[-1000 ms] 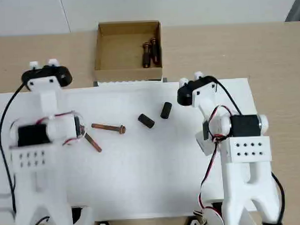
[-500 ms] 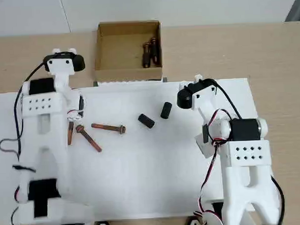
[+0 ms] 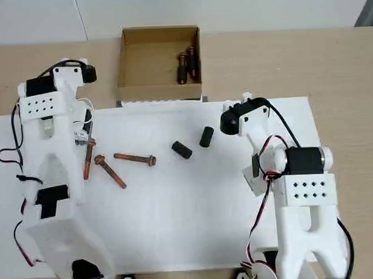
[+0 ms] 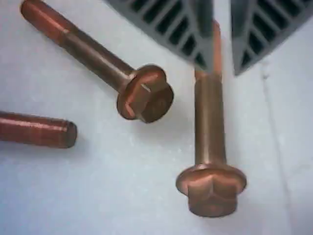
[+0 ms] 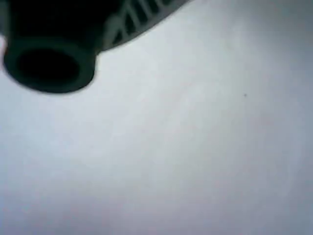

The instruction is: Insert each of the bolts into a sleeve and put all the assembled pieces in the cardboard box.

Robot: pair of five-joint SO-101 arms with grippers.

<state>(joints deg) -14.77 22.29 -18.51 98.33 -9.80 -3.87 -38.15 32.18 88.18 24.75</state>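
Observation:
Three copper bolts lie on the white mat (image 3: 195, 219): one (image 3: 88, 160) under my left gripper (image 3: 85, 132), a slanted one (image 3: 111, 172) and one lying across (image 3: 133, 157). In the left wrist view, my left gripper (image 4: 223, 71) hovers over the first bolt (image 4: 210, 147), its fingers (image 4: 186, 24) a narrow gap apart and holding nothing. Two black sleeves (image 3: 182, 149) (image 3: 206, 137) lie mid-mat. My right gripper (image 3: 254, 174) hangs above the mat, and a black sleeve (image 5: 49, 63) sits against its ribbed finger (image 5: 139, 17), open end towards the camera.
The cardboard box (image 3: 135, 62) stands beyond the mat's far edge, with assembled pieces (image 3: 187, 65) at its right side. Bare mat stretches between the two arms and toward the front edge.
My left arm has shifted slightly left, its gripper hovering over one of the bolts. The right arm, bolts and sleeves have stayed put.

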